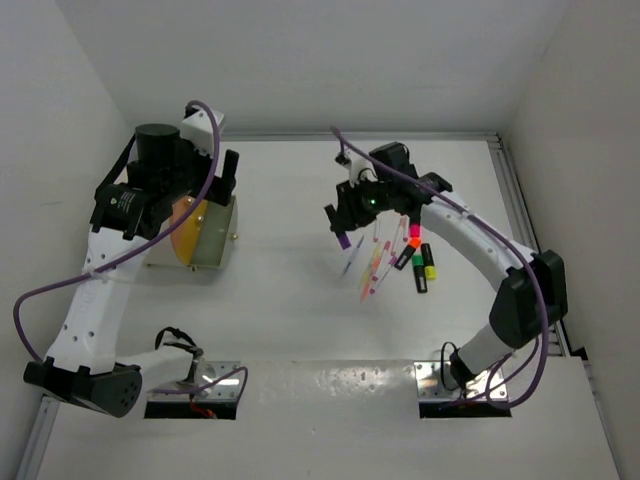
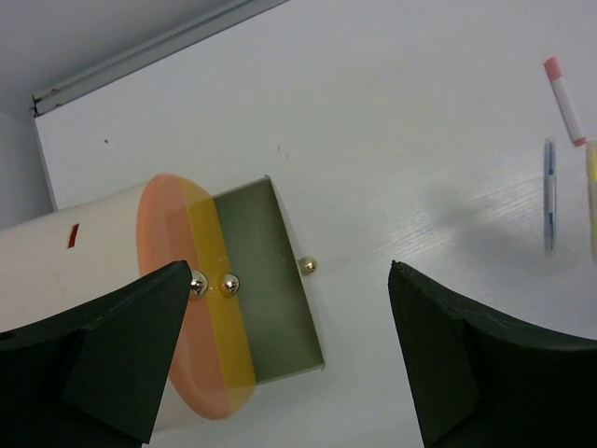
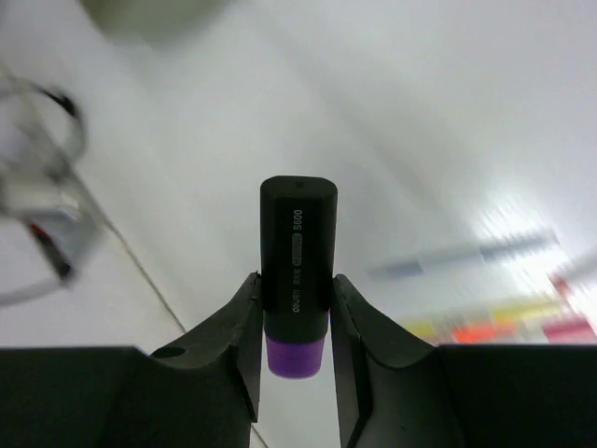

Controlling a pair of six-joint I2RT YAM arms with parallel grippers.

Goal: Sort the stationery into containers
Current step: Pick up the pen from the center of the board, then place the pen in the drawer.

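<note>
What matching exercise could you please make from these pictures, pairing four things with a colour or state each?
Things:
1. left gripper
2. right gripper
3. highlighter
4. drum

Colours or states:
a. purple cap
b. open, holding nothing
c. white body, round orange face
d. shut on the highlighter

Pairs: 1-b, 2-d, 3-a, 4-c.
</note>
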